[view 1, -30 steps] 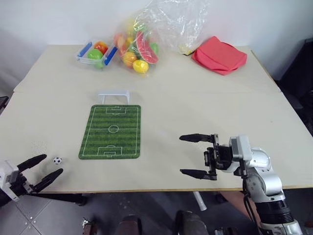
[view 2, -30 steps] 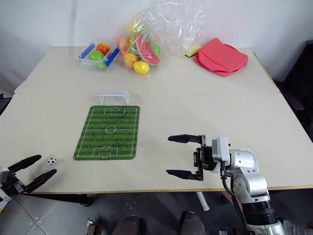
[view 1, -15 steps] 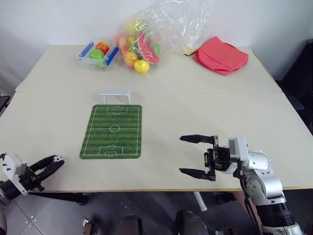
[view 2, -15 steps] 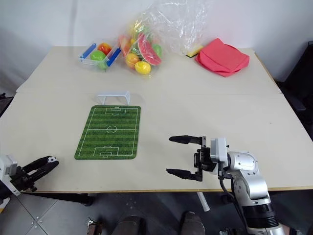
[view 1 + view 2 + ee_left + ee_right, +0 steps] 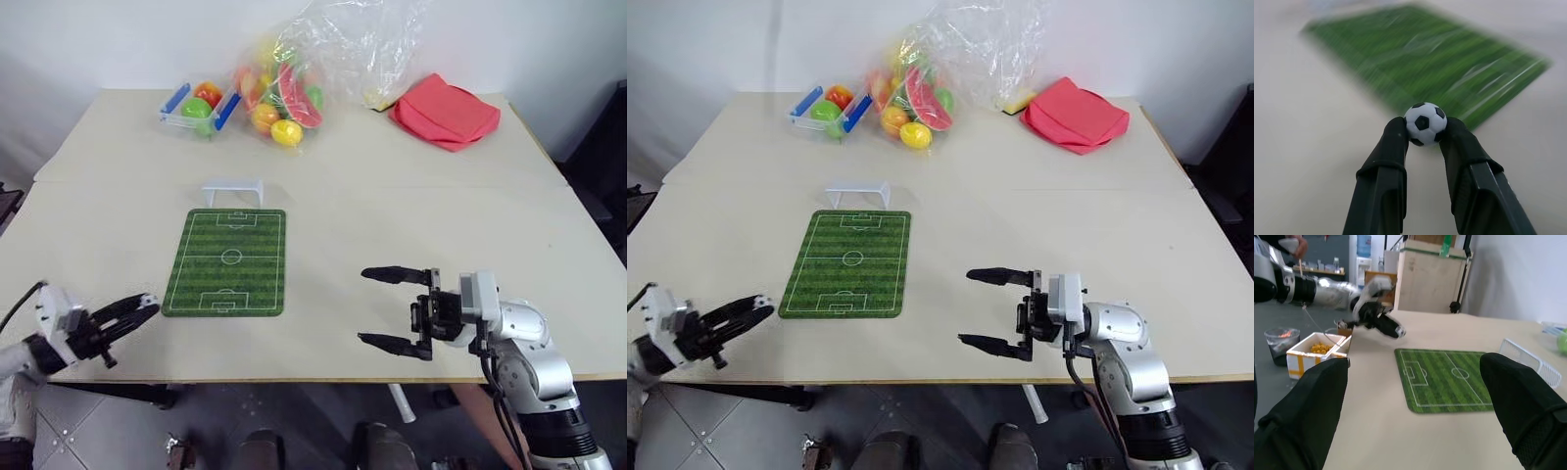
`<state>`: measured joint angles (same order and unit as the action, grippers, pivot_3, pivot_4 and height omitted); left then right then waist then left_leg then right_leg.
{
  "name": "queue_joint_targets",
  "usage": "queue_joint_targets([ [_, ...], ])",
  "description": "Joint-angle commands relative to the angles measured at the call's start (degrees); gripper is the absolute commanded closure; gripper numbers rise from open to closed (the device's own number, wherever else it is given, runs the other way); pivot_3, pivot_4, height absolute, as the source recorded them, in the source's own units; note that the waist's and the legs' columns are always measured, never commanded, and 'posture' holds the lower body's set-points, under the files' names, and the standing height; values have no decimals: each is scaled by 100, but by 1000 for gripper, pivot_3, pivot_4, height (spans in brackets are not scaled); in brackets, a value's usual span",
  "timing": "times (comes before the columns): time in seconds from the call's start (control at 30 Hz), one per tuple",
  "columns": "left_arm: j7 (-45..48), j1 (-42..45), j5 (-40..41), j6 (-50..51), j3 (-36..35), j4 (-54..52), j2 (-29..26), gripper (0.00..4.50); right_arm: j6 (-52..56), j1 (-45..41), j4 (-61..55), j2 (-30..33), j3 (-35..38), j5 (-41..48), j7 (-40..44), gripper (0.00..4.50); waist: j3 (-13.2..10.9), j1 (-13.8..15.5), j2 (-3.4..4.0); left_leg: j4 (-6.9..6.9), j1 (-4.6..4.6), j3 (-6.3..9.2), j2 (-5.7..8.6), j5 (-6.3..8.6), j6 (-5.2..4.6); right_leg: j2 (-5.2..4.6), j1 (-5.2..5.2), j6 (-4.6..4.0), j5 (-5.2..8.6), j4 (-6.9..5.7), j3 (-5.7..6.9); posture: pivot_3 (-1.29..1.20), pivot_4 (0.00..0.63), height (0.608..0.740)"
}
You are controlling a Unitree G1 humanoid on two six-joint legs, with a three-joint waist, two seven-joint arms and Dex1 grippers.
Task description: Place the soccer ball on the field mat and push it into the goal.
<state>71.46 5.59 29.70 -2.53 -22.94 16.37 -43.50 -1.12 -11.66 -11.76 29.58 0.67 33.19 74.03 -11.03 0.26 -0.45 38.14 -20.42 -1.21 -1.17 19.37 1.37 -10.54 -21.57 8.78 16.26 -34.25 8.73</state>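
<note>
The tiny black-and-white soccer ball is pinched between the tips of my left gripper, which is shut on it. That left gripper hovers just above the table at its front left, a short way left of the near corner of the field mat. The green striped mat lies flat, and the white goal stands at its far end. My right gripper is open and empty over the table's front right, pointing left towards the mat.
A blue-handled clear basket of toy fruit, a plastic bag of more fruit and a red cloth lie along the far side. The table's front edge runs just below both grippers. A small carton sits on the floor beyond the front edge.
My left gripper closed on the soccer ball, lifted it off the table and carried it right towards the mat. The right gripper stayed where it was.
</note>
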Motion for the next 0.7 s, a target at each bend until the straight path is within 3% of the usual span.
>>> queue_joint_targets([
  [0.03,272,470,-82,135,629,-464,18,3700,-26,61,-101,184,191,122,84,0,0,-12,0,0,0,0,0,0,0,0,0,0,0,-1,0,0,150,740],
  [0.27,265,1334,-797,-389,1433,470,353,3700,-48,254,-278,274,222,156,4,0,0,-70,1,-6,5,-13,-3,0,0,7,-2,0,0,4,-8,0,150,740],
  [0.7,593,1482,-1031,-694,1632,987,316,3700,-72,647,-651,262,236,149,-312,0,0,-18,0,1,3,-13,-3,1,-2,6,-2,2,-1,4,-10,0,150,740],
])
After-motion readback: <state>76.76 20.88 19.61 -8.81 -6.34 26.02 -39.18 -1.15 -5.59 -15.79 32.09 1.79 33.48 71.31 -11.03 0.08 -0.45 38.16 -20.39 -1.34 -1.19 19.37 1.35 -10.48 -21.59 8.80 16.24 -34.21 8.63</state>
